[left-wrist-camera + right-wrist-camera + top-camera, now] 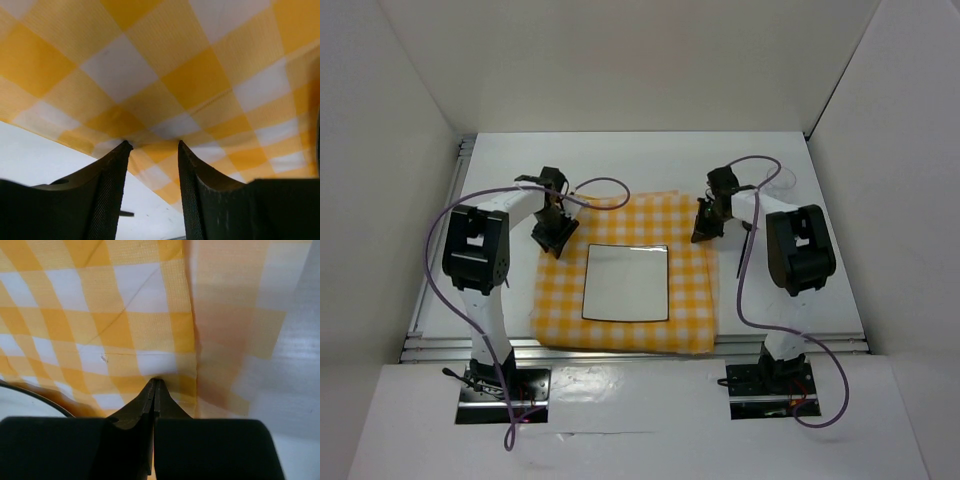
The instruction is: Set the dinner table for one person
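With the right fingers (154, 390) pressed together, pinching the far right hem of the checked cloth (690, 300), probably for tugging it flat. Holding the left fingers (122, 152) parted, straddling the cloth's far left edge without clamping. Working over the white desk (790, 300), spread beneath the cloth and the white plate (625, 285) centred on it.

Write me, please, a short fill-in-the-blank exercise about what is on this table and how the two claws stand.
1. The checked cloth is white and ____.
2. The plate in the middle of the cloth is ____ in shape.
3. The left claw is over the cloth's edge with its jaws ____.
4. The right claw, at the cloth's other side, is ____.

Missing words: yellow; square; open; shut.
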